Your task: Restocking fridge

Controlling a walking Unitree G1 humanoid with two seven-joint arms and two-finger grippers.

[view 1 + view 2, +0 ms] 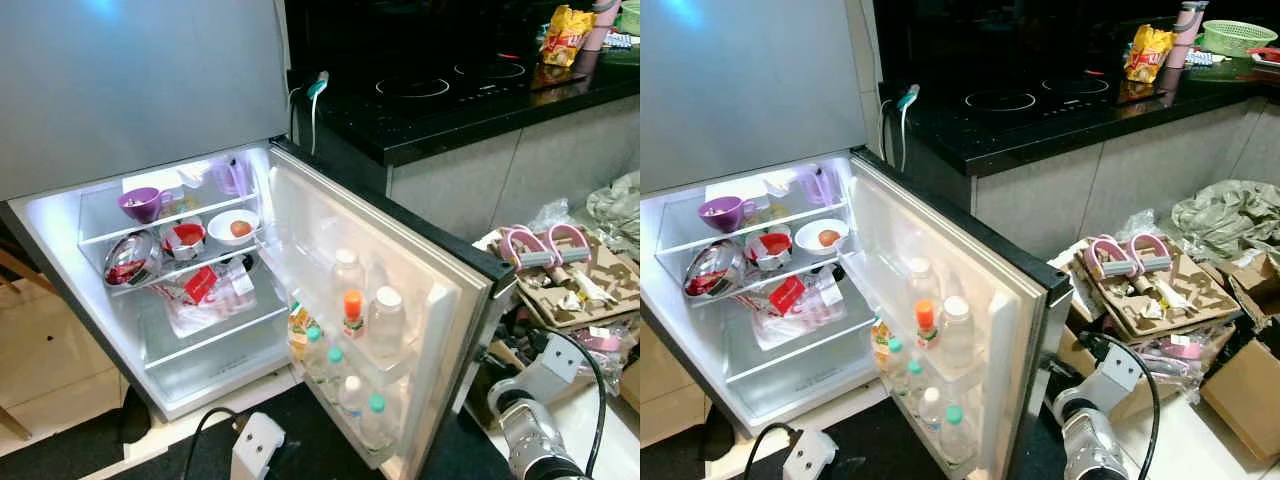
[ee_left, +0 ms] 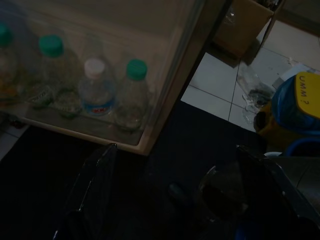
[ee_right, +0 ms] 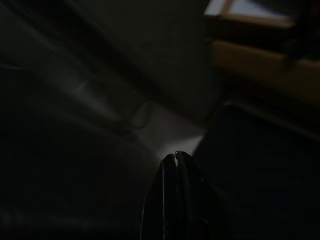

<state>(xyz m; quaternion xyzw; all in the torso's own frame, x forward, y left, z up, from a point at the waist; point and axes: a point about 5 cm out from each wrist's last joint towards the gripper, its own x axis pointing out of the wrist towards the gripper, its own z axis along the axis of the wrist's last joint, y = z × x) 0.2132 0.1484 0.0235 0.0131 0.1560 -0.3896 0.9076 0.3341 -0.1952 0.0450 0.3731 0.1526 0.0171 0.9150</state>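
The fridge's lower compartment (image 1: 215, 345) stands open, its door (image 1: 320, 215) swung out to the right. The shelves hold a purple cup (image 1: 140, 203), a white bowl (image 1: 233, 227) with a round red thing in it, a steel bowl (image 1: 130, 260) and a red-labelled packet (image 1: 205, 285). Door racks carry a white-capped bottle (image 1: 385, 320), an orange-capped one (image 1: 352, 312) and several green-capped bottles (image 2: 131, 95). My left gripper (image 2: 180, 200) hangs open low by the door's bottom rack, over a dark mat. My right gripper (image 3: 176, 159) is shut on nothing, in deep shade.
A black hob counter (image 1: 450, 90) runs behind the door, with a yellow snack bag (image 1: 565, 35) and a green basket (image 1: 1237, 37) on it. Cardboard boxes and pink-handled items (image 1: 545, 245) clutter the floor to the right. A blue container (image 2: 300, 105) sits near the door's corner.
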